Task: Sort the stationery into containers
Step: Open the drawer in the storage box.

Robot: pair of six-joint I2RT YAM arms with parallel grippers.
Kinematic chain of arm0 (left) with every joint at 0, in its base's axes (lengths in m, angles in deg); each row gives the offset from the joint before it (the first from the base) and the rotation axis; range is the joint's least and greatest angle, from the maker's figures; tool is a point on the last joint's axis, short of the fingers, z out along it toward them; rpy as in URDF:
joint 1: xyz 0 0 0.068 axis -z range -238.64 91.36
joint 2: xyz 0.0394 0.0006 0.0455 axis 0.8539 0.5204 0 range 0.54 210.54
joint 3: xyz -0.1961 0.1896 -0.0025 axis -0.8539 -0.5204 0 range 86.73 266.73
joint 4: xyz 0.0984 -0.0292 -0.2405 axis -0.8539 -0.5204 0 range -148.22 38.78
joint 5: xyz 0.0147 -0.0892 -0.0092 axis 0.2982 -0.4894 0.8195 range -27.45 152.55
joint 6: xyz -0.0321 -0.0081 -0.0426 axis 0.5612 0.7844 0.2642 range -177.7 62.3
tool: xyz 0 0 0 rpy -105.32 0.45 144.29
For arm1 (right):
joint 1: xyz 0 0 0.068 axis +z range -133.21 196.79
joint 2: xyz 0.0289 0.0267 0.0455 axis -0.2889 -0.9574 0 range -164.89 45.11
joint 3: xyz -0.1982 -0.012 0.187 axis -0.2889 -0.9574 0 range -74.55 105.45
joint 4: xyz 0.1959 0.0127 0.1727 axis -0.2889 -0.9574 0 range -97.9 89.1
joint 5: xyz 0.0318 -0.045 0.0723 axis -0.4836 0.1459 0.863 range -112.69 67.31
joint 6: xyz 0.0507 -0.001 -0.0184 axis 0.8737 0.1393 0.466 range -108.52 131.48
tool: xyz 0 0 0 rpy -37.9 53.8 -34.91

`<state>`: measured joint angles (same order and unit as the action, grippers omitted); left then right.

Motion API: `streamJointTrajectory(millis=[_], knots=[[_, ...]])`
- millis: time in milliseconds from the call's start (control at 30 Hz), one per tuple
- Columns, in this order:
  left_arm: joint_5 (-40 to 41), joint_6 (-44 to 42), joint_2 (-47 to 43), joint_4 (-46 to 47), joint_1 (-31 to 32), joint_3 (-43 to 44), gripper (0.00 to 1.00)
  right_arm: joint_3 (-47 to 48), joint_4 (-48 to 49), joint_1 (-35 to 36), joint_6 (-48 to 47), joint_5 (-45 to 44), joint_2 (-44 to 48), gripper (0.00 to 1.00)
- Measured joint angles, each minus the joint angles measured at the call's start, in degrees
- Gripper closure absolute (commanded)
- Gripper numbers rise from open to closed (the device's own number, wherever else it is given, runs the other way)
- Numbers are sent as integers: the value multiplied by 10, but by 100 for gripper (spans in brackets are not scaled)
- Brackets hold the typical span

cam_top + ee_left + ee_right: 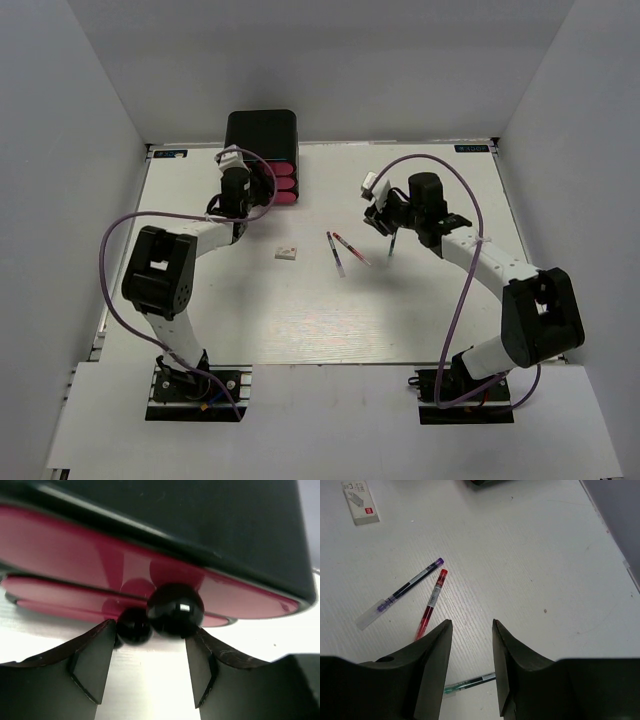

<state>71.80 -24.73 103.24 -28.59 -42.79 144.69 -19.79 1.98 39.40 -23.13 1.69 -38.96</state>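
Note:
The black rounded box [262, 135] with three pink drawers [284, 185] stands at the back of the table. My left gripper [243, 188] is open right at the drawer fronts. In the left wrist view its jaws [150, 630] are spread, with a black knob [175, 610] just past the tips and a second knob [132, 626] behind it. My right gripper [385, 218] is open and empty above the table [472, 622]. A green pen [470, 682] lies under it. A red pen [432, 602] and a purple pen [402, 590] lie to its left. The white eraser [287, 252] lies further left.
The white table [330, 320] is walled in by grey panels at the back and both sides. The green pen [392, 245] lies close to the right arm. The eraser also shows in the right wrist view [360, 502]. No markers are in view.

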Motion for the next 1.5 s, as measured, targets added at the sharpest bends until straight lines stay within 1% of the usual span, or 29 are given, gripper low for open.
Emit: streamJointTrajectory(millis=[133, 200, 300, 367, 500, 533, 633, 700, 767, 867, 933, 1100, 1200, 1267, 1300, 1333, 1367, 1400, 1433, 1467, 1500], knots=[[-1, -21, 30, 0, -2, 24, 33, -4, 0, -2, 0, 0, 3, 56], [-4, -27, 37, -2, -3, 28, 38, -4, 1, -4, 0, 0, 4, 56], [-9, -37, 45, 3, -3, 30, 39, -4, 1, -7, 0, 0, 4, 56], [-9, -44, 49, 10, -4, 30, 43, -4, 1, -9, 0, 0, 4, 56], [-4, -49, 57, 20, -6, 30, 60, -4, 1, -9, 1, 2, 4, 56], [-4, -50, 59, 26, -7, 30, 69, -4, 1, -9, 1, 2, 4, 56], [-3, -51, 59, 27, -8, 30, 81, -4, 1, -9, 1, 2, 4, 56], [-4, -51, 59, 28, -9, 29, 82, -4, 1, -9, 1, 3, 4, 56], [-5, -51, 59, 37, -9, 24, 87, -4, 1, -9, 1, 5, 4, 56], [-9, -51, 56, 66, -10, 4, 88, -4, 1, -9, 1, 10, 4, 56], [-16, -50, 46, 84, -11, -18, 90, -4, 1, -9, 1, 13, 4, 56], [-28, -46, -5, 111, -9, -94, 90, -9, 1, -9, 1, 18, 4, 56], [-36, -44, -43, 114, -5, -143, 90, -13, 0, -9, 0, 25, 4, 50], [-41, -44, -59, 112, -5, -162, 86, -13, -1, -9, -4, 32, 4, 46], [-44, -43, -66, 109, -5, -169, 72, -13, -2, -9, -5, 37, 4, 44], [-46, -43, -70, 107, -5, -172, 59, -13, -4, -9, -7, 43, 4, 34], [-47, -43, -73, 105, -4, -174, 48, -13, -8, -9, -10, 50, 4, 29], [-50, -42, -75, 103, -5, -174, 34, -13, -14, -9, -16, 59, 4, 23], [-53, -43, -76, 100, -5, -174, 29, -13, -22, -9, -23, 69, 3, 10], [-54, -38, -76, 98, -5, -174, 27, -13, -33, -9, -30, 80, 3, 10], [-58, -35, -77, 94, -5, -174, 23, -13, -44, -9, -46, 95, 3, 10]])
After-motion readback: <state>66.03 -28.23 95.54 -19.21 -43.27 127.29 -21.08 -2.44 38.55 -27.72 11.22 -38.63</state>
